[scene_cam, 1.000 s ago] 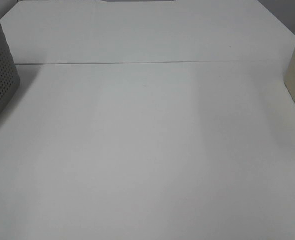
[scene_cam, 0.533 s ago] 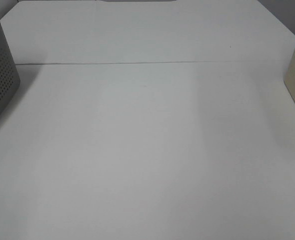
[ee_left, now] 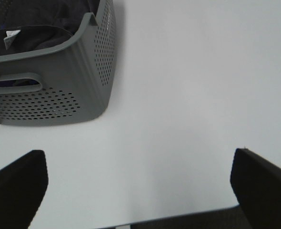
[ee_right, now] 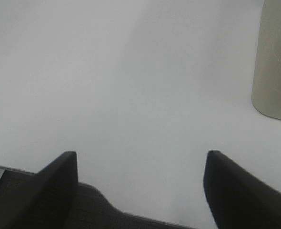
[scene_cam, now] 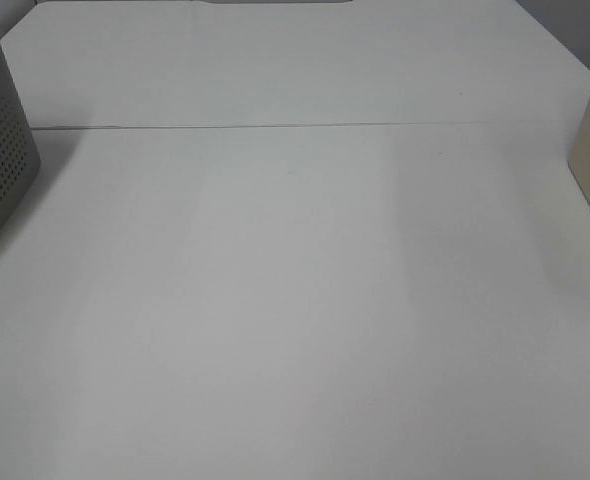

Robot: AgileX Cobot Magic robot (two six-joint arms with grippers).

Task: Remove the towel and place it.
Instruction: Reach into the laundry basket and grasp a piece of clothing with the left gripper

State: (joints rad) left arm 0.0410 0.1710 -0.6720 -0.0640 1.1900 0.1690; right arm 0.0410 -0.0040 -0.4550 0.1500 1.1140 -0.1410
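Of the left gripper (ee_left: 138, 152) only 2 fingers (ee_left: 16, 188) show: matt black slabs that widen away from their tips, one tip blunt and squared, the other cut at a slant. The right gripper (ee_right: 141, 153) also shows 2 fingers (ee_right: 233, 191), dark charcoal to black, smooth and dull, each with a rounded tip and a sloping outer edge that broadens toward its base.

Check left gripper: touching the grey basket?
Apart. The left wrist view shows a strip of table between the left gripper and the grey basket.
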